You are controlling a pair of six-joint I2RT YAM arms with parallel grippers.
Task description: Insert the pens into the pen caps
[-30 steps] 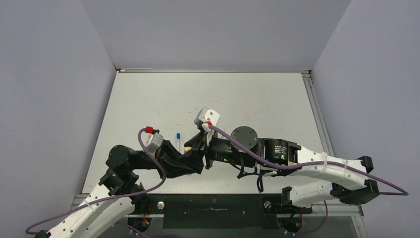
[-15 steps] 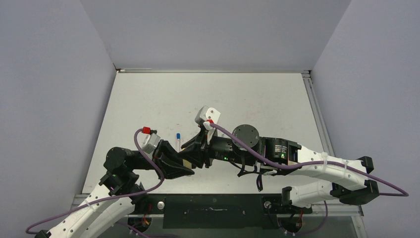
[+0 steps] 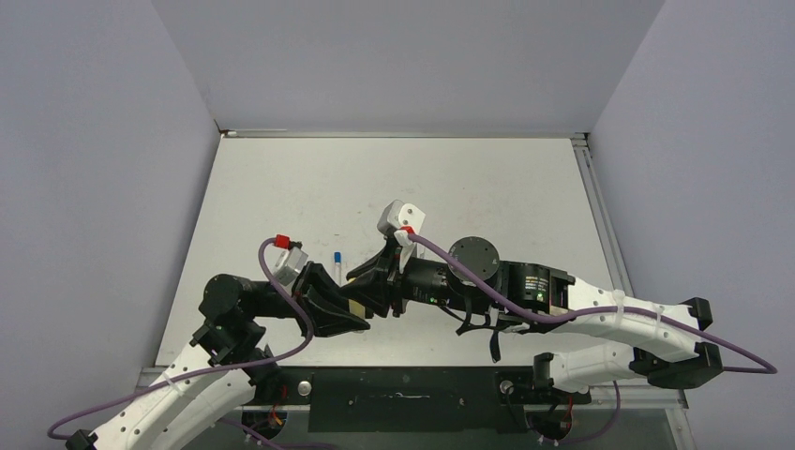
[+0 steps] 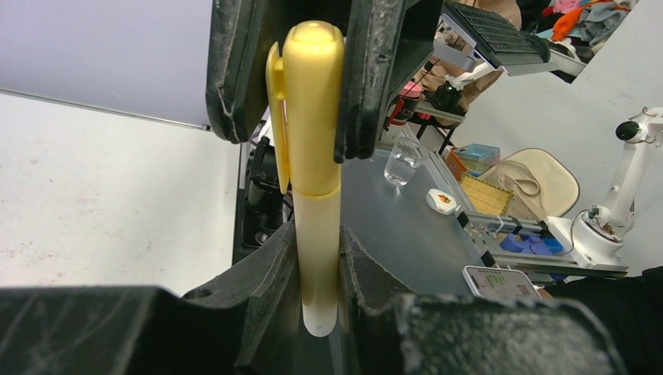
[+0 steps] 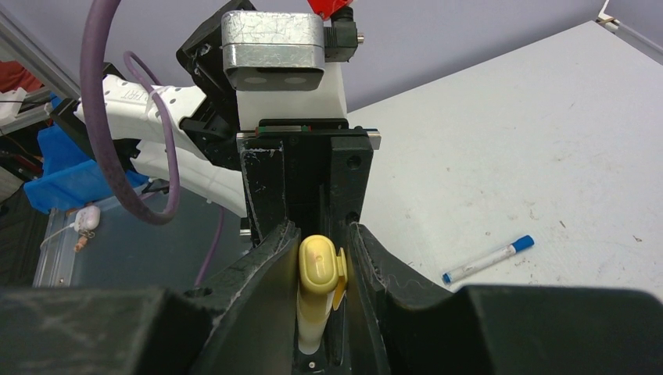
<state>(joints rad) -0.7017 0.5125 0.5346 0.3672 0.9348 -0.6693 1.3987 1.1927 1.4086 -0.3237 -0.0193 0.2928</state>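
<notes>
The thick yellow marker [image 4: 317,234] stands between my two grippers, which meet tip to tip near the table's front in the top view. My left gripper [image 4: 319,269] is shut on its pale barrel. The yellow cap [image 4: 313,101] with its clip sits on the marker's far end, and my right gripper [image 5: 320,244] is closed around it. It also shows in the right wrist view [image 5: 318,262]. In the top view my left gripper [image 3: 349,319] and right gripper [image 3: 364,291] almost hide the marker. A white-grey pen with blue ends [image 3: 336,263] lies on the table [image 3: 469,187] just behind them. The other pens and caps are out of view.
The white-grey pen also shows to the right in the right wrist view [image 5: 489,258]. Grey walls close in the table's left, back and right sides. A metal rail [image 3: 600,225] runs along the right edge.
My left gripper hardly moved. The right wrist shifted slightly right. The yellow marker stays between them.
</notes>
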